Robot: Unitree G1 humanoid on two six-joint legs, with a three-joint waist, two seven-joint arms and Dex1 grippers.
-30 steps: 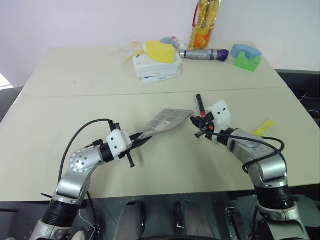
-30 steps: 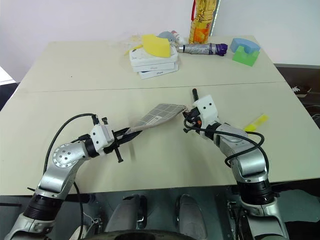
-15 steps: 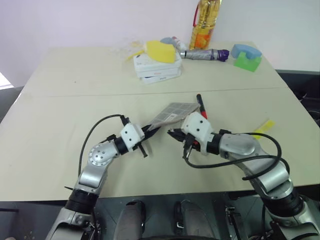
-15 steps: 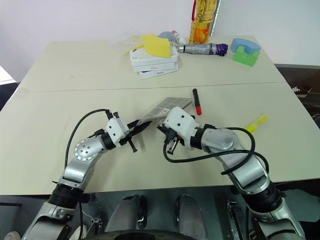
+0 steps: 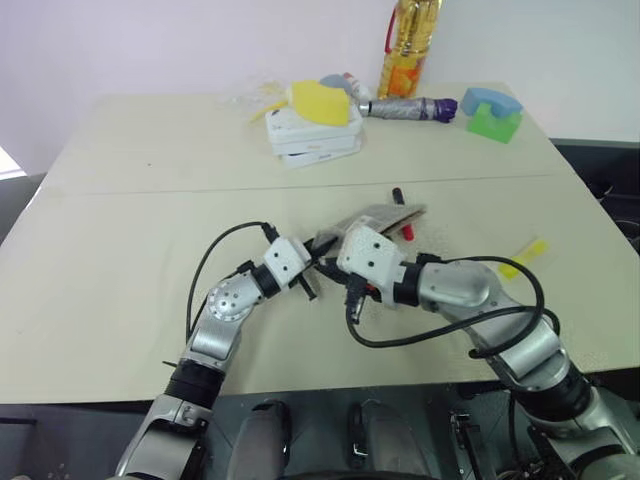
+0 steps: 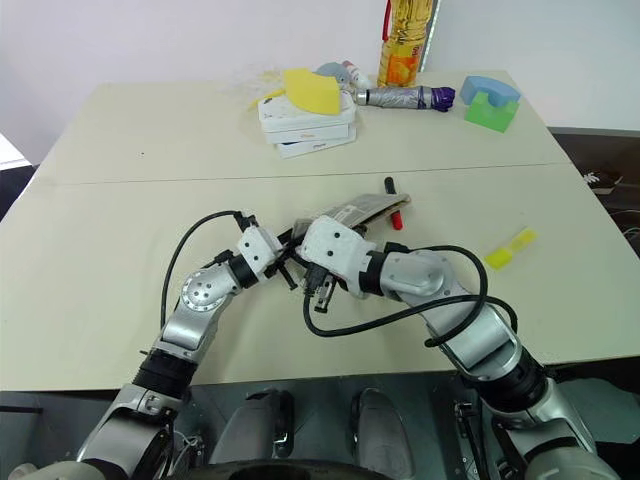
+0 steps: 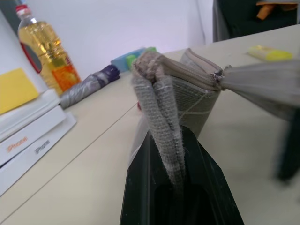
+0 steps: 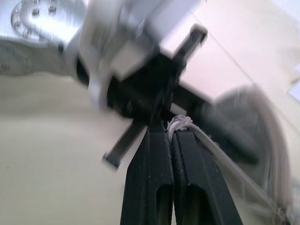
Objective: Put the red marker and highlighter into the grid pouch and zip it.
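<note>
Red marker [image 6: 397,212] partly hidden behind the lifted grid pouch [image 6: 358,210]; its black end pokes out past the pouch's far side and its red end past the near side. Pouch's near end is covered by both end effectors in the head views. In the right wrist view the bkgd is smeared, hard to read beyond the fingers.

Left end effector [image 7: 174,154]: fingers pressed together on a bunched fold of the pouch fabric. Right end effector [image 8: 172,136]: fingers pressed together, pinching a small knot of pale fabric/cord at the pouch's edge, just beside the left one. Both meet near the counter's middle, pouch held up off the surface between them and angled twd the far right.

Pouch: grey fabric w/ thin white grid lines, zipper pull [image 7: 217,76] visible at the top edge. Highlighter [image 6: 510,247]: short, bright yellow, lying flat near the counter's right edge, well apart from the pouch.

Counter [image 6: 120,230]: pale beige, seam running across its width. Far edge: stacked white boxes [image 6: 308,128] w/ a yellow block [image 6: 312,90] on top, folded umbrella [image 6: 405,97], oil bottle [image 6: 404,40], blue-and-green block [image 6: 491,102] at the far right corner. Plain pale wall behind.
</note>
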